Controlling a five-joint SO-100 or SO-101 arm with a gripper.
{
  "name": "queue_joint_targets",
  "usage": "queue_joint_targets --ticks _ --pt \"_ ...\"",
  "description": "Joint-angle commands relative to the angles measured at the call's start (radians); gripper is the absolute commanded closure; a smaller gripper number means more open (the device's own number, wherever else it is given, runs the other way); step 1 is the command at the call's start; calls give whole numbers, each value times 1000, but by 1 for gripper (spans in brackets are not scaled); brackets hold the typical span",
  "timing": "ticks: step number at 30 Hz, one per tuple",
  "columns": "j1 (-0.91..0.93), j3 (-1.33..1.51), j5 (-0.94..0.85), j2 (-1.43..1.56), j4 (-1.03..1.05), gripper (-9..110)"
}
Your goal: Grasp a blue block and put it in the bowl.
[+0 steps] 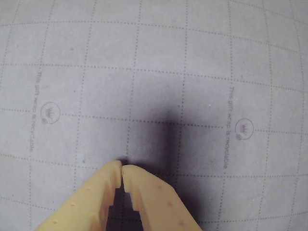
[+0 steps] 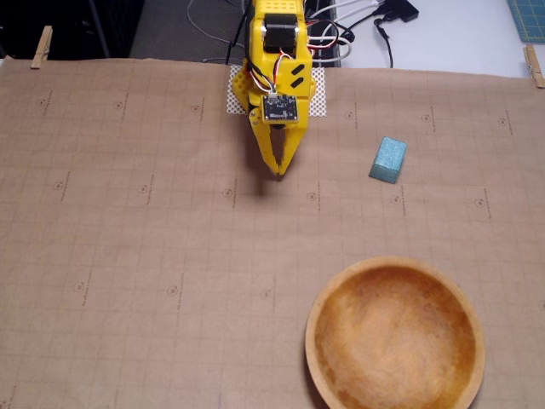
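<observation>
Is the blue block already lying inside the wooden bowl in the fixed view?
No, the blue block lies on the brown paper above the bowl, which holds nothing, and the shut gripper is apart from both.

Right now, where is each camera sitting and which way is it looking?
Wrist view: rides on the arm, looks down at the gridded paper; only the shut yellow gripper shows.
Fixed view: sits above the table facing the arm's base, looks down on the blue block and the empty bowl; only the gripper end of the yellow arm shows.
Both share the gripper and the paper; block and bowl appear only in the fixed view.
</observation>
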Motion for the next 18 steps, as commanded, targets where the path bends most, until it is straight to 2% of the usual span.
queue_joint_targets --ticks 1,18 --pt "-3 -18 6 5 2 105" --pt "-5 -18 9 5 0 105"
